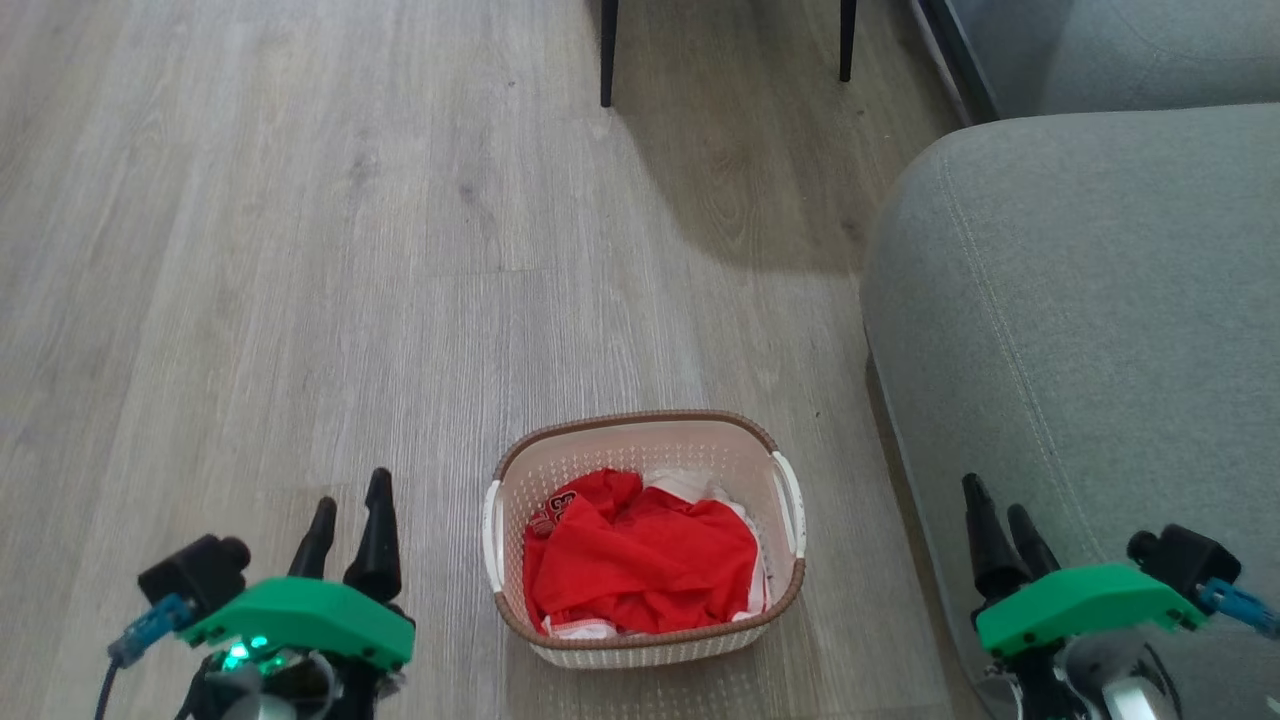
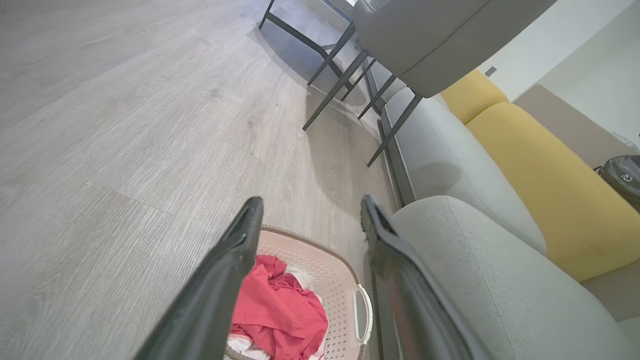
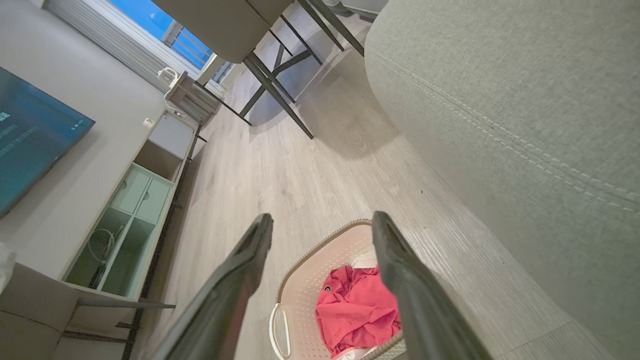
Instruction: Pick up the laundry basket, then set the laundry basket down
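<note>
- Floor (image 1: 300, 250): lying below both claws and carrying the basket. Its boards are looking smooth, so a one-sided nudge is risking a slide.
- Sofa (image 1: 1080, 300): sitting just beside and under the right claw (image 1: 993, 497). Lowering from here is risking a snag on the upholstery.
- Laundry basket (image 1: 640, 414): resting on the floor between the two claws, ungripped. Uneven lifting is likely tipping it.
- Red garment (image 1: 640, 560): heaping inside the basket and liable to be spilling on a tilt.
- Left claw (image 1: 352, 492), right claw: both spread, gripping nothing.
- Side handle (image 1: 790, 500): thin, so fingers are risking slipping off.
</note>
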### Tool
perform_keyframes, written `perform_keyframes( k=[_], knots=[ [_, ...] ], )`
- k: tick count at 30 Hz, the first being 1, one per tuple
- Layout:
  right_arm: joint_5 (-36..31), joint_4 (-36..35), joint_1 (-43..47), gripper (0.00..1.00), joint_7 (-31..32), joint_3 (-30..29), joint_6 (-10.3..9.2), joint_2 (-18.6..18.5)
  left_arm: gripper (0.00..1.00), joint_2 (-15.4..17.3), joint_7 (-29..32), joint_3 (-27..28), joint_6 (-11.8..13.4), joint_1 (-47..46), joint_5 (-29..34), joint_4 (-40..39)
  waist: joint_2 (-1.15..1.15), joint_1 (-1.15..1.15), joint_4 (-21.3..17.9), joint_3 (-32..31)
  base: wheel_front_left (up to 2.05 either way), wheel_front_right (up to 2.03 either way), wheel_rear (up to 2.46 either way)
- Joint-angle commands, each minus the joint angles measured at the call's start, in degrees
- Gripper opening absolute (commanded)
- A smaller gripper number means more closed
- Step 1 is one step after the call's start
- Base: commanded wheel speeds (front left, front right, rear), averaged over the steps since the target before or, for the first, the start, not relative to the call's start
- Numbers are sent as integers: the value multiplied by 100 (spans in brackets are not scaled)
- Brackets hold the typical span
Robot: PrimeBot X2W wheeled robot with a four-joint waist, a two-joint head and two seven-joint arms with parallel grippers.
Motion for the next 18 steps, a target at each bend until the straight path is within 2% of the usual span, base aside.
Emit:
perform_keyframes(
  k=[1, 18],
  knots=[
    [-172, -195, -166, 100, -85, 111, 9, -57, 100, 95, -68, 76, 56, -109, 188, -223, 0, 0, 1, 1, 0, 0, 0],
    [-1292, -328, -159, 100, -370, 334, 11, -67, 100, 215, -354, -236, 398, -36, 1403, -350, 0, 0, 13, -36, 0, 0, 0]
  ],
)
